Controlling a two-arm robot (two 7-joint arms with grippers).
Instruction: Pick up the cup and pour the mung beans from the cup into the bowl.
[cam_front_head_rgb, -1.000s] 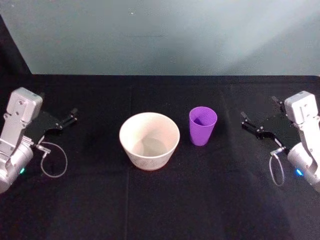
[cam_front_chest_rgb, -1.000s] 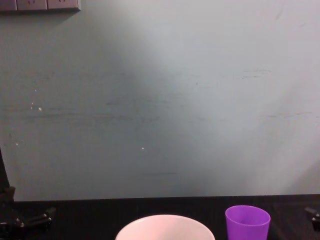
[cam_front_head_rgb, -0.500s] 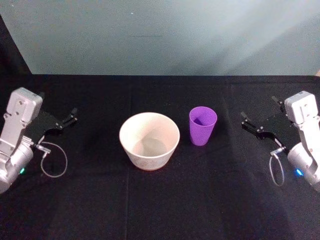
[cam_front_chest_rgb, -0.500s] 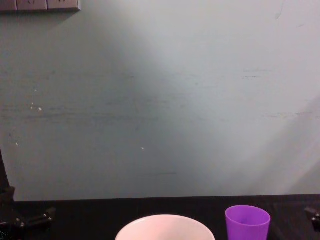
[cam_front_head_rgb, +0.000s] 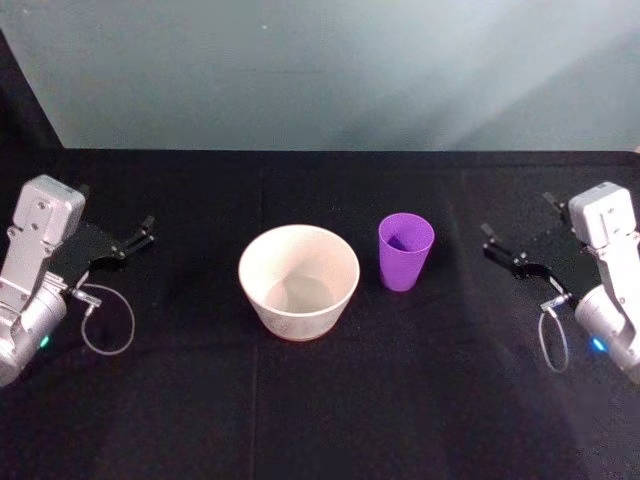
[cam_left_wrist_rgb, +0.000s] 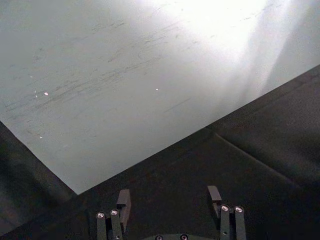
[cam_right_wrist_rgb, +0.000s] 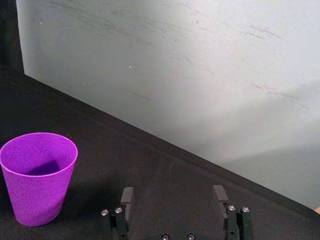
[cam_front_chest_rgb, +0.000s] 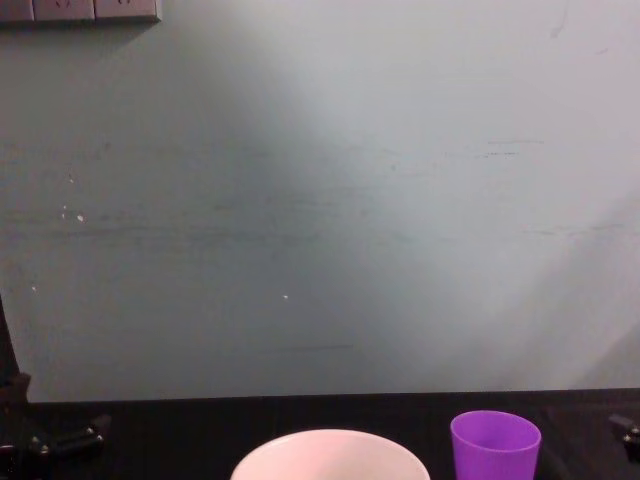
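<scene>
Beside the bowl, upright cup; left arm, right arm well apart.

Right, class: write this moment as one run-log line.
phase: pre-grasp | cup: upright, right of bowl, untouched | left gripper: open, parked far left | right gripper: open, right of cup, apart

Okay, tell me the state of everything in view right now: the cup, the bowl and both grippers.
cup: upright on the table, right of the bowl, apart from it, not held.
bowl: upright, no beans visible inside.
left gripper: open, empty, at the table's left side.
right gripper: open, empty, at the table's right side, short of the cup.
</scene>
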